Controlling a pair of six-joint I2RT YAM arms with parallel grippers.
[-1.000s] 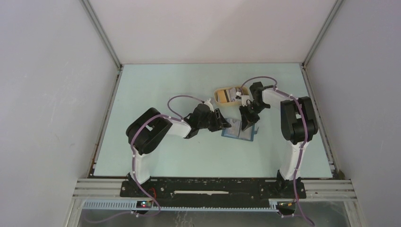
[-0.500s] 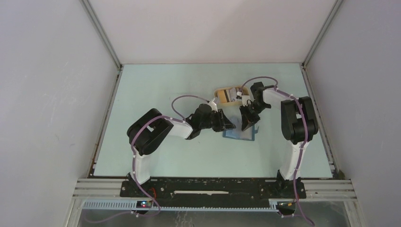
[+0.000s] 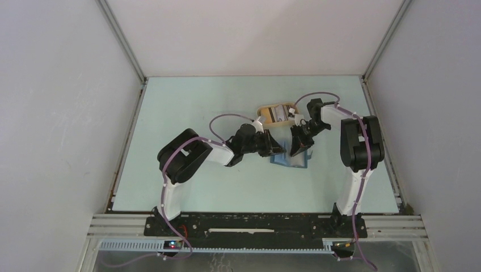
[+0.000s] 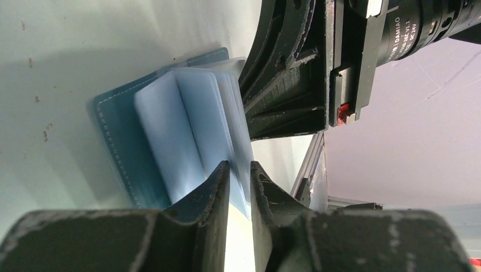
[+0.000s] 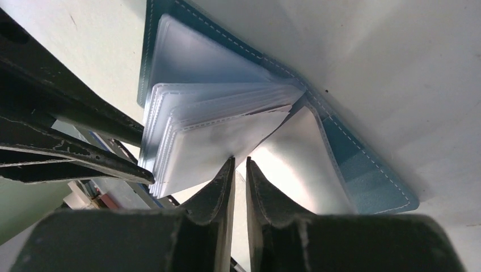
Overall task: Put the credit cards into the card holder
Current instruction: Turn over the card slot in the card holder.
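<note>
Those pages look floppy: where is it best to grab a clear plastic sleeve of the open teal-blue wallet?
Probably by its loose outer edge, coming from the side opposite the spine: the clear plastic sleeves fan up off the flat teal-blue wallet, so those edges stand free.

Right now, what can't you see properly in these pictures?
- Top view: the cards in the tan tray are too small to count.
- Top view: the card holder is mostly hidden under both arms.
- Wrist views: whether the left end effector or right end effector pinches a sleeve; the gaps look too narrow to tell.
</note>
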